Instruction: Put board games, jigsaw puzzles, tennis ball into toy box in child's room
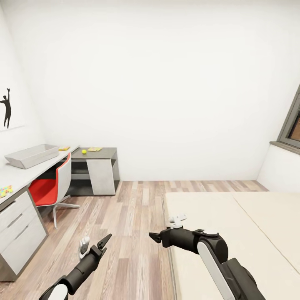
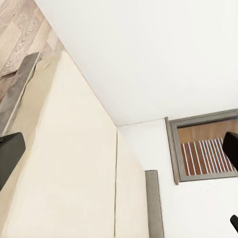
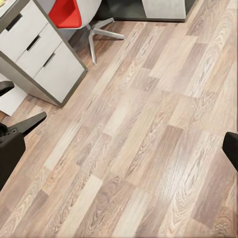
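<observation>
Head view, desk: L-shaped desk (image 1: 25,173) is standing along the left wall, its dark wing reaching toward the far wall.
Head view, toy box: grey toy box (image 1: 32,155) is sitting on the light wing, close to the inner corner of the desk.
Head view, tennis ball: tennis ball (image 1: 83,151) is lying on the dark wing, near its front edge.
Head view, other toys: yellow board game (image 1: 94,148) is lying just beside the ball toward the back edge; another flat yellow item (image 1: 63,148) is lying at the corner; jigsaw puzzle (image 1: 5,191) is lying at the near end above the drawers.
Head view, chair: red chair (image 1: 54,183) is standing tucked at the desk.
Head view, bed: bed (image 1: 233,233) is showing a bare beige mattress at right.
Head view, arms: left gripper (image 1: 92,243) and right gripper (image 1: 166,229) are hovering over the floor (image 1: 129,216), jaws spread and holding nothing.
Left wrist view: mattress, wall and window (image 2: 206,146) are showing between spread jaws.
Right wrist view: plank floor, white drawers (image 3: 37,47) and chair base are showing between parted jaws.
</observation>
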`<state>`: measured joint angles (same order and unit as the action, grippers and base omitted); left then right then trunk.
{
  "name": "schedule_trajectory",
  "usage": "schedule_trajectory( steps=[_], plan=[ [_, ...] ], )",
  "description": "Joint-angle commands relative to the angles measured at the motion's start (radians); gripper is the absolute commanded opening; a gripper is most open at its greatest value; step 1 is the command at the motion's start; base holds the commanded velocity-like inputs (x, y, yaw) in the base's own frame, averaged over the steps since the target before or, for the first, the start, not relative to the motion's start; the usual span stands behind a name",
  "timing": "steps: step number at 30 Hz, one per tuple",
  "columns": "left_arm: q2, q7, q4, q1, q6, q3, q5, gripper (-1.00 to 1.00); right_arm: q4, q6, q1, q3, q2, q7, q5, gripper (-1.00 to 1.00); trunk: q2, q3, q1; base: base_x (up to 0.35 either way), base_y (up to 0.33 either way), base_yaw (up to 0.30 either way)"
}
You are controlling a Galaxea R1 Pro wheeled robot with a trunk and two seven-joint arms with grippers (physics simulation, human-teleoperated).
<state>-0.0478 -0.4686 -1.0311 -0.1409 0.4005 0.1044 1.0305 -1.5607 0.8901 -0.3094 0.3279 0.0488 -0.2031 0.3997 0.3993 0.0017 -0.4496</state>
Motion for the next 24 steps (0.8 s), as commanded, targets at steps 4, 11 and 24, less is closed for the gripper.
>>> schedule_trajectory(
  steps=[4, 11, 24],
  plan=[
    [0.000, -0.001, 0.000, 0.000, 0.009, 0.002, 0.008, 1.00, -0.001, 0.003, 0.000, 0.000, 0.001, -0.007, -0.007, 1.00, 0.001, 0.000, 0.000, 0.000, -0.217, 0.000],
    [0.000, -0.001, 0.000, 0.000, 0.009, 0.001, 0.007, 1.00, -0.001, 0.003, 0.000, 0.000, 0.001, -0.007, -0.007, 1.00, 0.001, 0.000, 0.000, 0.000, -0.159, 0.000],
    [0.000, -0.001, 0.000, 0.000, 0.009, 0.001, 0.007, 1.00, -0.001, 0.002, 0.000, 0.000, 0.000, -0.007, -0.007, 1.00, 0.001, 0.000, 0.000, 0.000, -0.042, 0.001]
  ],
)
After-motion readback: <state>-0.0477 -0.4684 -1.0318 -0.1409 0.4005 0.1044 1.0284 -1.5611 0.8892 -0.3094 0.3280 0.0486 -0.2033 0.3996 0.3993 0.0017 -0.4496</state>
